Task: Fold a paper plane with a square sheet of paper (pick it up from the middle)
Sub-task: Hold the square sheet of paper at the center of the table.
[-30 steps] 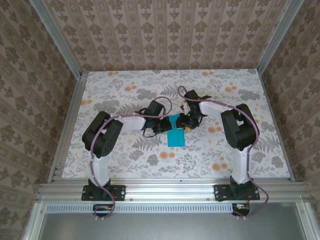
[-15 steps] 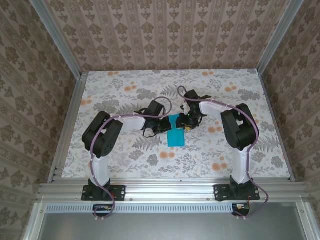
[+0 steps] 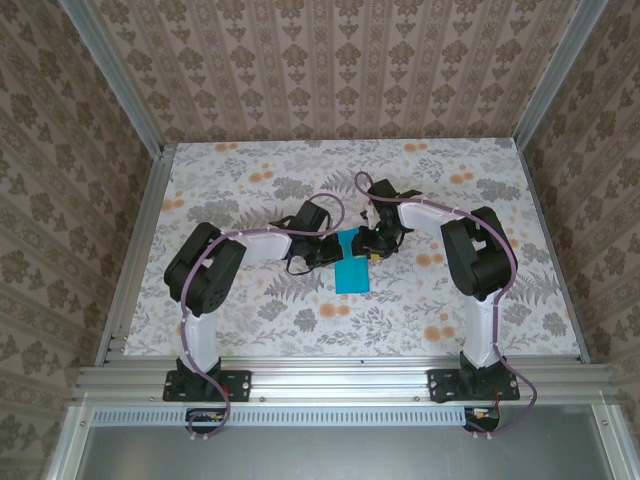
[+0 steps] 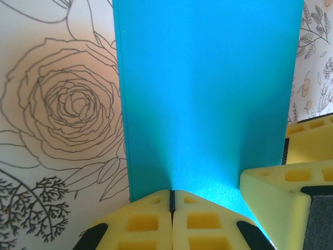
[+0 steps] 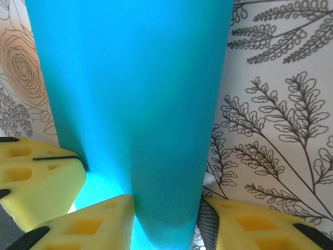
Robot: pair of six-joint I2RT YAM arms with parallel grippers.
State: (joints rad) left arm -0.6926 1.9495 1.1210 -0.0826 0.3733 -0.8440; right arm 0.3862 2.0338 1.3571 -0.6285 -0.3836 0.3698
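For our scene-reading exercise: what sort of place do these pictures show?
Probably a robot test booth, not a home: a left arm and right arm bolted to an aluminium frame, wallpapered panels boxing in a floral table, blue paper between them.

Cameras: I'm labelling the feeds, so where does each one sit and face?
Top external: above and behind the bases, looking down at the table; left arm and right arm show.
Left wrist: on the left arm, facing the teal paper sheet; left fingers pinch its edge.
Right wrist: facing the sheet along the table; right fingers grip it.
Shared: both wrist views show the sheet.
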